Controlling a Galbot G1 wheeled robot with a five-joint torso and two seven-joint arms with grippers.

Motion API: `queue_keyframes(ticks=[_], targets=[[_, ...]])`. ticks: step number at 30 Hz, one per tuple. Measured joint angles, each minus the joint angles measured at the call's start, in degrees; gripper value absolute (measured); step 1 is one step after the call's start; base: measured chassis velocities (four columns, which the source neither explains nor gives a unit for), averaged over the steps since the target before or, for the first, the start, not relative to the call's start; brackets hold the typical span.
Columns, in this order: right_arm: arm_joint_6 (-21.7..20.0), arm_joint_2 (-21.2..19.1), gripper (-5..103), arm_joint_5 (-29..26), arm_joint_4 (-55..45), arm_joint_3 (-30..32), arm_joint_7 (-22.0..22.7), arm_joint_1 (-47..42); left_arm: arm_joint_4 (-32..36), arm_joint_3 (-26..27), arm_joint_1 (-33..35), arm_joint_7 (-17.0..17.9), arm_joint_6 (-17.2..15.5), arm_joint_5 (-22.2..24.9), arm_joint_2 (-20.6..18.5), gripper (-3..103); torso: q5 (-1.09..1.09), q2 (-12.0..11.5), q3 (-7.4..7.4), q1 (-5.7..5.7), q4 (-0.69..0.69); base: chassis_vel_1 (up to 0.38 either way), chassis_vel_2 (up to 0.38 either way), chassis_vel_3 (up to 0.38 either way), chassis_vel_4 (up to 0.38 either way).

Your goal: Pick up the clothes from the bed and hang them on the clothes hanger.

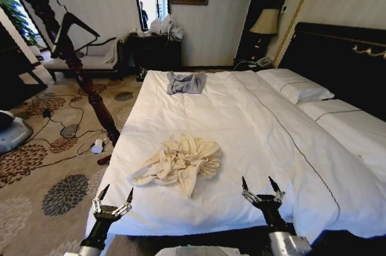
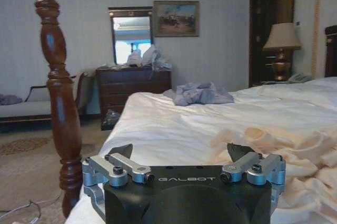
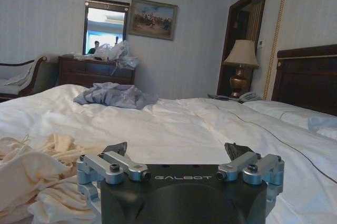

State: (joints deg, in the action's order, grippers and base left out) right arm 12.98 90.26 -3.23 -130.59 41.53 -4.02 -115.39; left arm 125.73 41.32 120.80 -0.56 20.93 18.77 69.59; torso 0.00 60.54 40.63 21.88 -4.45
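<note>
A: Log entry. Landmark is the bed [image 1: 253,117], white duvet with thin dark seams, black headboard at its far right. Where are the clothes?

B: The clothes [image 1: 181,162], one cream garment, lie crumpled in a heap on the duvet, near the foot edge of the bed and toward its left side. In the left wrist view the same heap [image 2: 284,155] sits just beyond the fingertips.

A: Grippers?

B: Left gripper [image 1: 113,199] hovers at the bed's foot edge by the left corner, jaws spread wide, holding nothing. Right gripper [image 1: 261,187] hovers over the foot edge nearer the middle, jaws likewise spread, nothing between them. Neither touches the cream heap.

A: Anything else on the bed?

B: A smaller grey garment [image 1: 186,82] at the far end, well apart from the cream one. White pillows [image 1: 295,84] against the headboard.

A: The hanger?

B: The clothes hanger [image 1: 73,27], black and triangular, hangs on a dark wooden stand [image 1: 84,81] on the carpet left of the bed.
</note>
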Motion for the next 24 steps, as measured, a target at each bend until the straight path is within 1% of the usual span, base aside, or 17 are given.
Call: queue_keyframes(ticks=[3, 10, 19, 21, 23, 24], targets=[[0.00, 0.12, 100, -0.24, -0.16, 0.16, 0.21, 0.05, 0.30, 0.12, -0.91, 0.81, -1.04, 0.53, 0.00, 100, -0.01, 0.00, 0.00, 0.00, 0.00, 0.000, 0.000, 0.000, 0.000], [0.00, 0.28, 100, -0.19, -0.31, 0.14, 0.28, 0.08, 1.16, -0.12, -1.16, 0.84, -1.79, 0.34, -0.36, 100, 0.00, 0.00, 0.00, 0.00, 0.00, 0.000, 0.000, 0.000, 0.000], [0.05, -0.26, 100, -0.10, -0.31, 0.18, 0.35, -0.29, 1.96, -0.57, -2.85, 0.91, -3.72, 0.22, -0.90, 100, 0.00, 0.00, 0.00, 0.00, 0.00, 0.000, 0.000, 0.000, 0.000], [0.08, -0.27, 100, -0.11, -0.30, 0.20, 0.37, -0.28, 2.20, -1.23, -3.10, 1.10, -4.40, 0.08, -0.81, 100, 0.00, 0.00, 0.00, 0.00, 0.00, 0.000, 0.000, 0.000, 0.000], [0.10, -0.41, 100, -0.12, -0.22, 0.21, 0.37, -0.20, 2.79, -2.08, -4.19, 2.39, -6.84, 1.04, -1.23, 100, 0.00, 0.00, 0.00, 0.00, 0.02, 0.000, 0.000, 0.000, 0.000], [0.10, -0.41, 100, -0.12, -0.22, 0.21, 0.37, -0.20, 2.79, -2.08, -4.19, 2.39, -6.84, 1.04, -1.23, 100, 0.00, 0.00, 0.00, 0.00, 0.02, 0.000, 0.000, 0.000, 0.000]])
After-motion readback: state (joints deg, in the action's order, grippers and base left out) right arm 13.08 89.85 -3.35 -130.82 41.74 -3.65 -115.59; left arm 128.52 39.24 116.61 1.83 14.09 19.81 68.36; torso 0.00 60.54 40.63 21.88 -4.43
